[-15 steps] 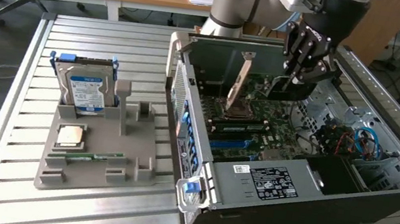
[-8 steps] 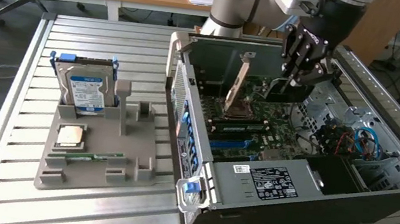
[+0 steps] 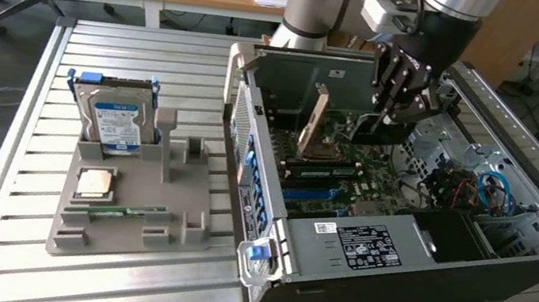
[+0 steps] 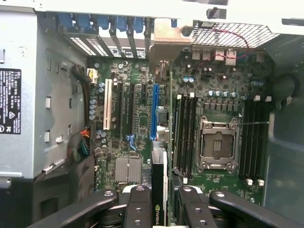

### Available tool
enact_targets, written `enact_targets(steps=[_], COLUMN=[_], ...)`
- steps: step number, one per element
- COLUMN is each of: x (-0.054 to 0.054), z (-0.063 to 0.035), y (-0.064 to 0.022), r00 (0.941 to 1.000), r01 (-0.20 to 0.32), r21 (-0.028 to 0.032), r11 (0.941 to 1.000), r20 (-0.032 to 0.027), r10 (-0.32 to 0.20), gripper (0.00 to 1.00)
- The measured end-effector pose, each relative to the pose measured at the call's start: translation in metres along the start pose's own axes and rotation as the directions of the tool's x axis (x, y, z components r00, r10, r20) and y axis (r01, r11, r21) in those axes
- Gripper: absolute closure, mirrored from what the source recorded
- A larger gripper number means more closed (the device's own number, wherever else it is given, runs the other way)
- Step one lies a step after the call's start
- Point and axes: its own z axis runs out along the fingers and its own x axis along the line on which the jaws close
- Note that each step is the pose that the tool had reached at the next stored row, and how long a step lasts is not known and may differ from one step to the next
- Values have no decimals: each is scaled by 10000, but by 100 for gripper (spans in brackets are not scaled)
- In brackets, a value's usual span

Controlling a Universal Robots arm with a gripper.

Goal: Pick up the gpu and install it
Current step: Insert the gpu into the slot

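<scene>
gpu sits edge-on between your hand's fingers, which are clamped on it from both sides. It is inside the open computer case, above the motherboard. Its far end lies close to the blue slot; you cannot tell whether it touches the board.

Case contents: motherboard, one empty processor socket, one labelled grey box and loose cables.

The grey holder on the slatted surface carries one hard drive standing upright, one processor chip and one memory stick.

Clearances: your hand hangs within the case walls, with open board to either side of the card. The holder stands just beside the case, at the exterior view's left.
</scene>
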Motion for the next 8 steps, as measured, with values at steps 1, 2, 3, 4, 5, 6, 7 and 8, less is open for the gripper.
enact_targets(steps=[1, 2, 3, 4, 5, 6, 7, 8], x=[0, 0, 0, 0, 0, 0, 0, 0], z=[18, 36, 53, 68, 80, 93, 105, 118], y=[7, 13, 19, 25, 30, 36, 41, 45], r00=[10000, 10000, 10000, 10000, 10000, 10000, 10000, 10000], r01=[-2, -4, -6, -8, -10, -13, -15, -20], r21=[2, 3, 4, 6, 7, 9, 10, 11], r11=[10000, 10000, 10000, 10000, 10000, 10000, 10000, 10000], r20=[-3, -8, -11, -14, -15, -15, -17, -17], r10=[2, 4, 6, 8, 10, 13, 15, 20], gripper=[74, 74, 74, 74, 74, 74, 74, 74])
